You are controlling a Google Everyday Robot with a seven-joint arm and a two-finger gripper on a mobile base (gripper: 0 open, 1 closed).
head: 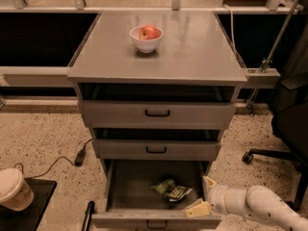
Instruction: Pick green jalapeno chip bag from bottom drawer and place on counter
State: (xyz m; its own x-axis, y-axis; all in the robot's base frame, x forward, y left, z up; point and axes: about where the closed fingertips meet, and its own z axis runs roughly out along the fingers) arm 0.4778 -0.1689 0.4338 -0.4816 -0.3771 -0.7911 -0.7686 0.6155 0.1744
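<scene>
Table (192, 57): drop spot for bag; bottom drawer (130, 186): pulled out for access; hand (202, 196): fingers apart, at drawer's right-front corner, prob. lining up grasp; green jalapeno chip bag (171, 190): crumpled on drawer floor, just beside hand, ungrasped.

The handle (156, 224) of the bottom drawer (130, 186) is in full view near the picture's lower edge. The gripper (203, 196) sits at that drawer's right front corner, its arm (260, 206) running out of view. Print on the green jalapeno chip bag (169, 190) is unreadable.
</scene>
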